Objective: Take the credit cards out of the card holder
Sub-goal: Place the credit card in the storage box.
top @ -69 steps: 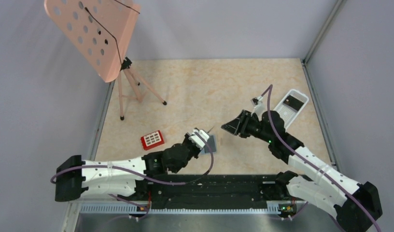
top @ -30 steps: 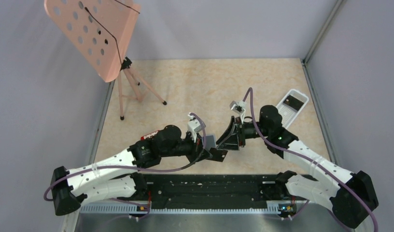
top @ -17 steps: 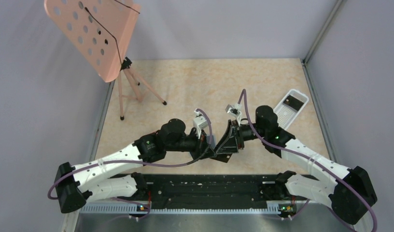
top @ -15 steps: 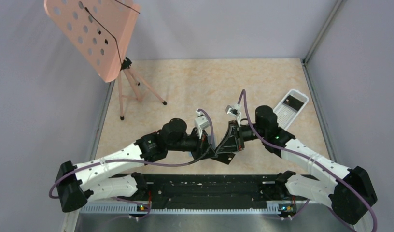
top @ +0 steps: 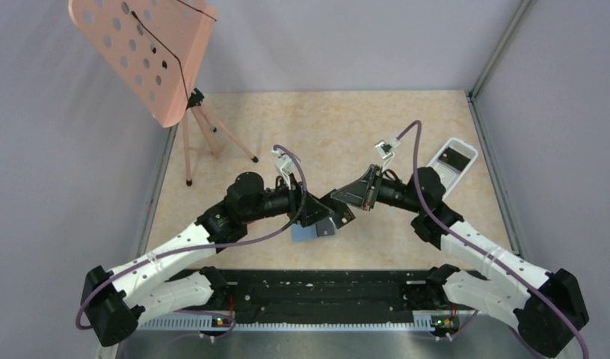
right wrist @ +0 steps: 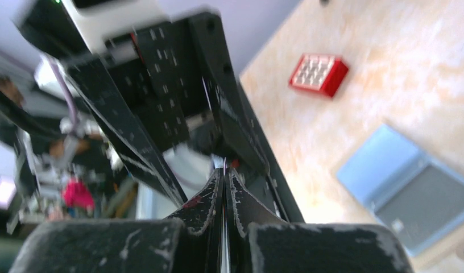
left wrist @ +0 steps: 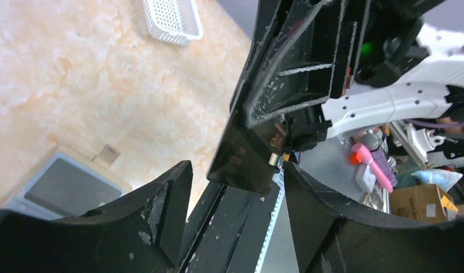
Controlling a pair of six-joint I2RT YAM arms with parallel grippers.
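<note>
The card holder [top: 308,232] lies open on the table, light blue face up, under the two gripper tips. It also shows low left in the left wrist view as the card holder [left wrist: 65,185], and on the right in the right wrist view as the card holder [right wrist: 389,170], with a grey credit card [right wrist: 434,210] still in one panel. My right gripper [top: 333,199] is shut on a thin dark credit card [left wrist: 244,156], seen edge-on between the right gripper's [right wrist: 224,173] pads. My left gripper [top: 326,217] is open with nothing between its fingers, and in its own view the left gripper [left wrist: 235,187] faces that held card.
A white perforated tray [top: 466,149] with a dark card [top: 457,158] in it sits at the right. A red-and-white small object [right wrist: 318,74] lies left of the holder. A pink music stand [top: 149,52] on a tripod stands at the back left.
My left gripper has opened and moved up, and the card holder now lies on the table. My right gripper has shut on a card and drawn up.
</note>
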